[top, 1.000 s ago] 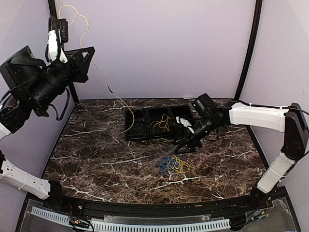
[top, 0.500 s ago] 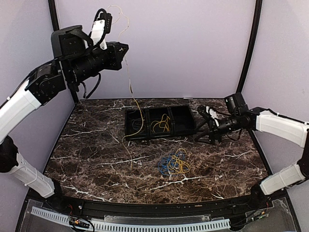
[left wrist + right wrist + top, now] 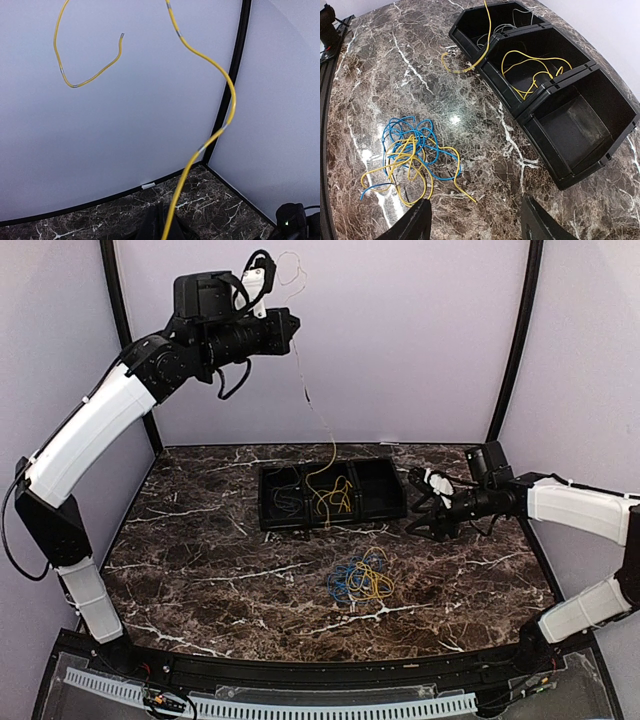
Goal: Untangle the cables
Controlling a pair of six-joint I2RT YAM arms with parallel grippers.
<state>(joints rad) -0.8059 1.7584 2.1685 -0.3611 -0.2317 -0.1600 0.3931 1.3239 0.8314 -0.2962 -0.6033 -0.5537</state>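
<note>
Marble counter (image 3: pixel 200 570), pale backdrop. Left jaws, raised high, pinch a single yellow cable (image 3: pixel 231 102). Over the last second they have swung rightward, so the strand now hangs above the black tray (image 3: pixel 545 152), with its tail draped over the front wall onto the counter. Right jaws stand wide and empty beside the tray's right end, having backed away from it. The blue-and-yellow tangle (image 3: pixel 358 582) lies on the counter in front of the tray, apart from it. One strand looks freed and close to being sorted, but the knot remains.
</note>
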